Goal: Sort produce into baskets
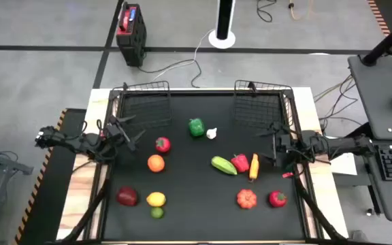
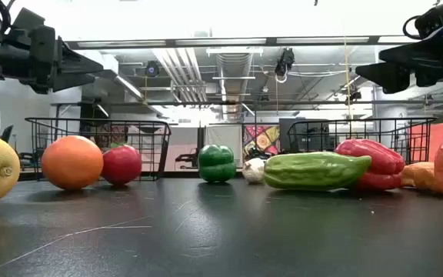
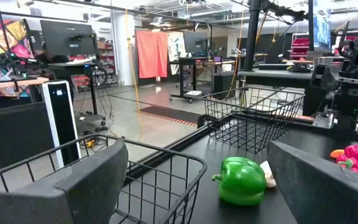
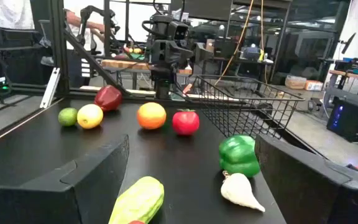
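We find the left gripper and right gripper spread wide, holding nothing. All produce lies on the table; both baskets empty. Risk: rounded pieces rolling when nudged.

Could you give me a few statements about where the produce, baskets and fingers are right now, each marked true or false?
1. Both baskets already hold produce. False: the left basket and the right basket hold nothing.
2. The green pepper lies beside the white garlic. True.
3. The left gripper grips the red tomato. False: its fingers are open and empty; the tomato lies on the table.
4. The lime sits right next to the lemon. True.
5. The right gripper is open and holds nothing. True.
6. The orange lies inside the left basket. False: the orange lies on the black table.
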